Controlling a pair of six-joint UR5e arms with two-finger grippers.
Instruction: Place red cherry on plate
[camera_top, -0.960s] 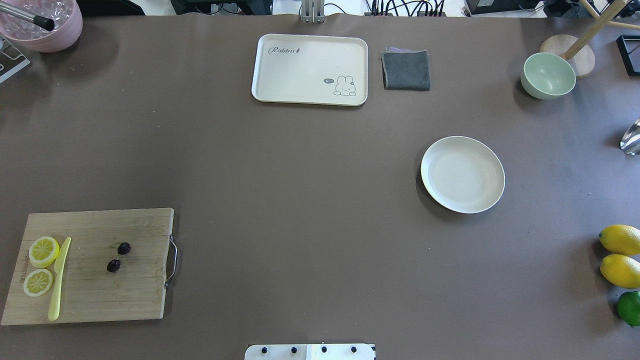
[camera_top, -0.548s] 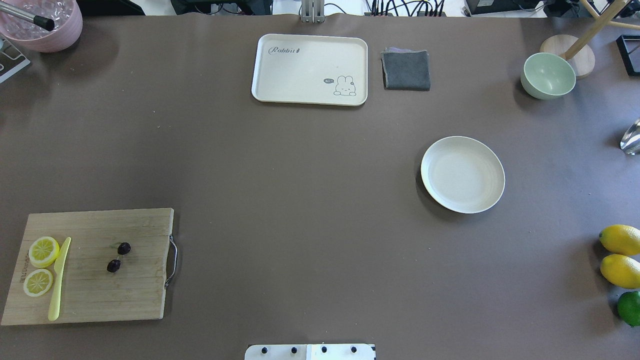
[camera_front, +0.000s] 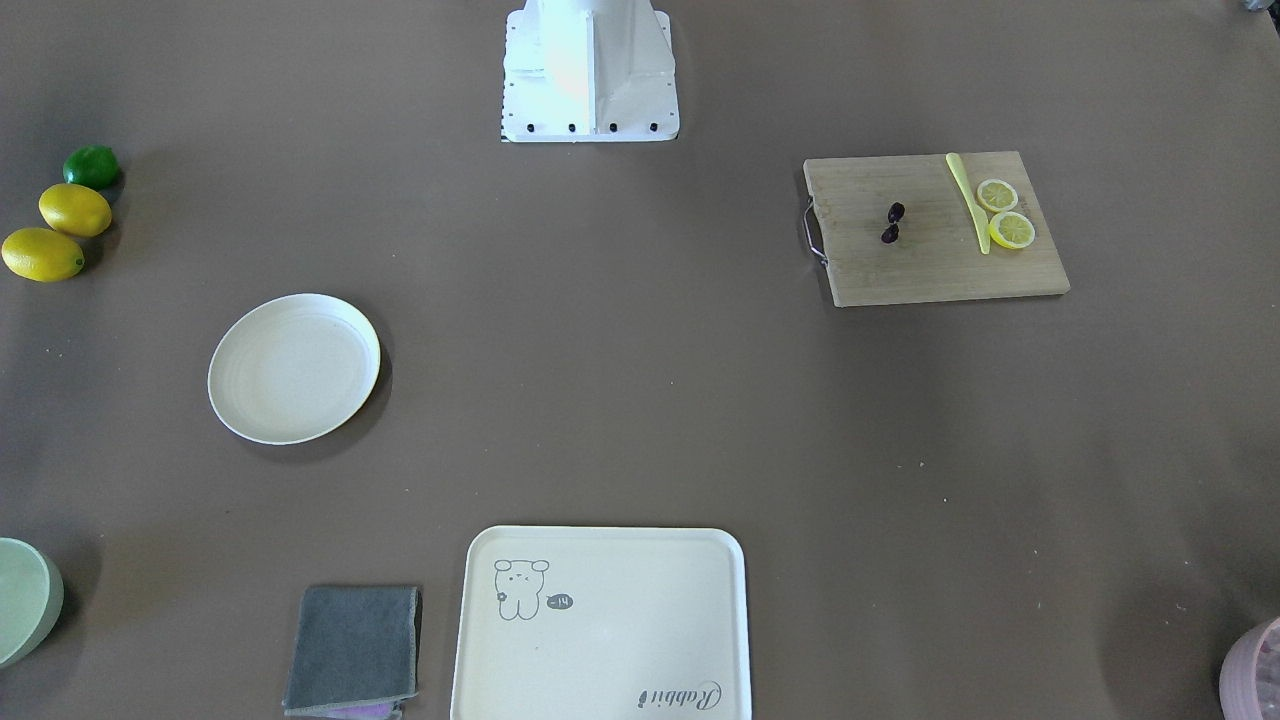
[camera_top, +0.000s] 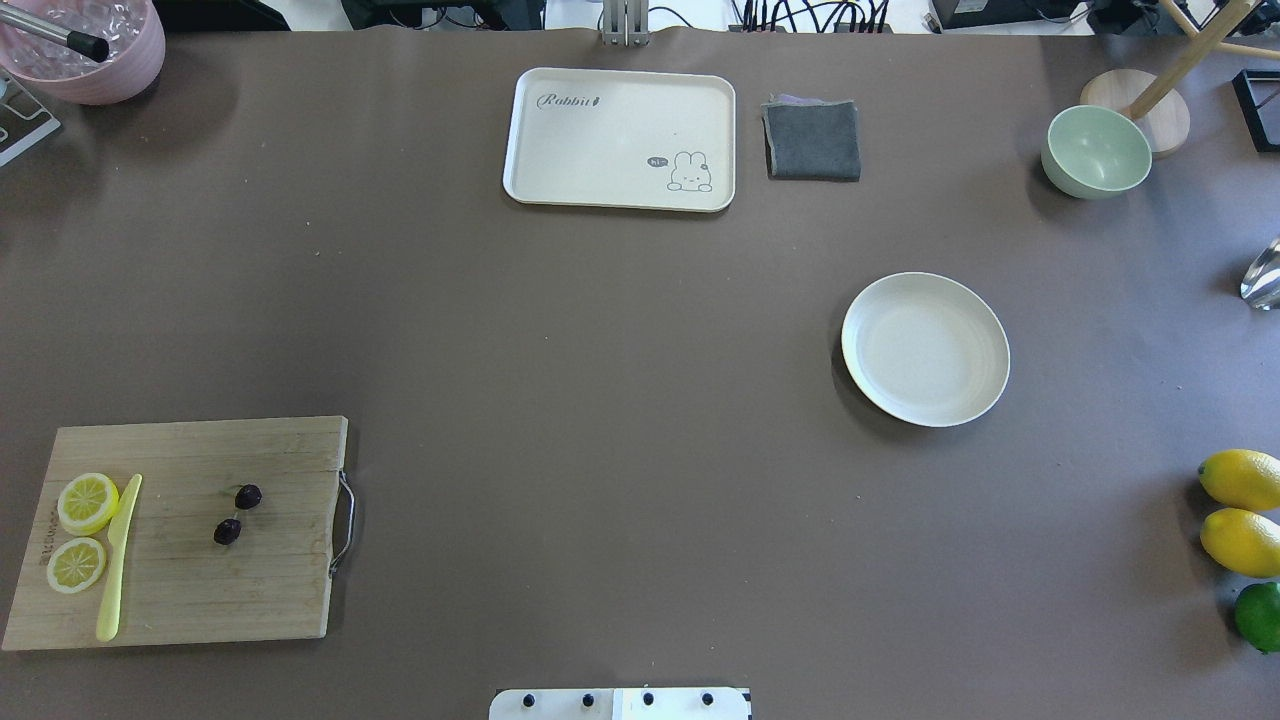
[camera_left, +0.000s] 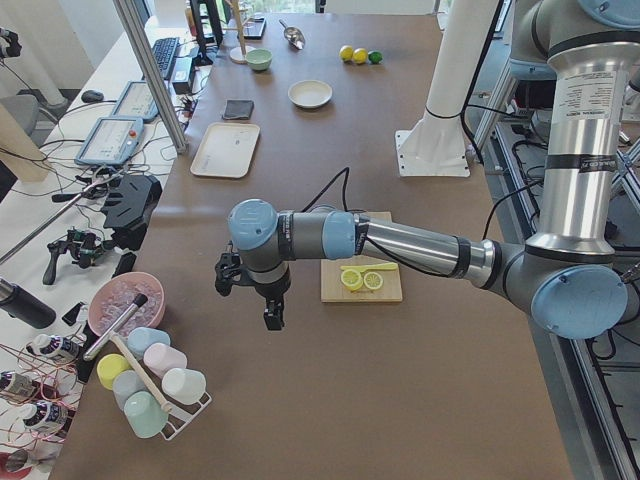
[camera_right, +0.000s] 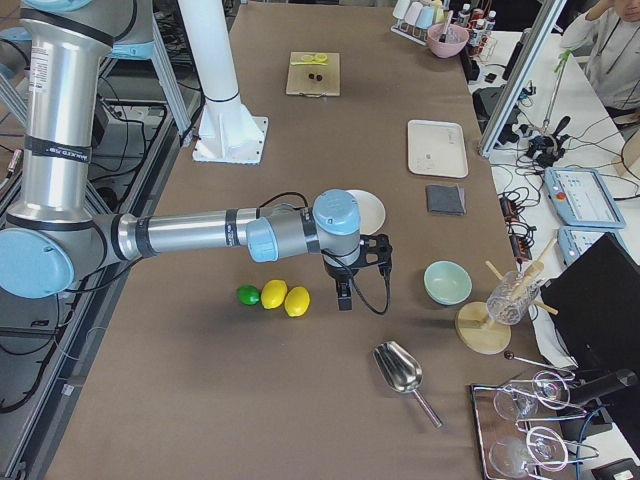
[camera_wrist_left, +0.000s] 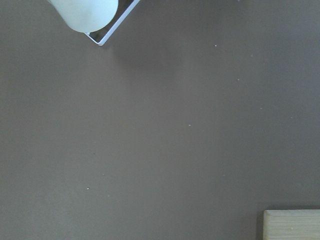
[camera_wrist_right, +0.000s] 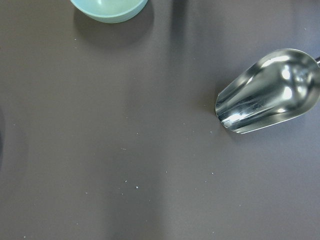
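Observation:
The red cherry (camera_top: 248, 496), two tiny dark fruits on one thin stem, lies on the wooden cutting board (camera_top: 270, 580) at the near left; it also shows in the front-facing view (camera_front: 896, 212). The round cream plate (camera_top: 925, 349) sits bare at the right of the table (camera_front: 293, 368). My left gripper (camera_left: 270, 308) hangs over bare table past the board's outer end, seen only in the exterior left view. My right gripper (camera_right: 343, 293) hangs between the plate (camera_right: 375, 212) and the lemons (camera_right: 296, 301). I cannot tell whether either is open or shut.
Two lemon slices (camera_top: 87, 502) and a yellow knife (camera_top: 118, 557) share the board. A rabbit tray (camera_top: 620, 138), a grey cloth (camera_top: 812, 140) and a green bowl (camera_top: 1096, 151) stand at the back. Lemons and a lime (camera_top: 1240, 540) sit at the right edge, with a metal scoop (camera_wrist_right: 267, 92) nearby.

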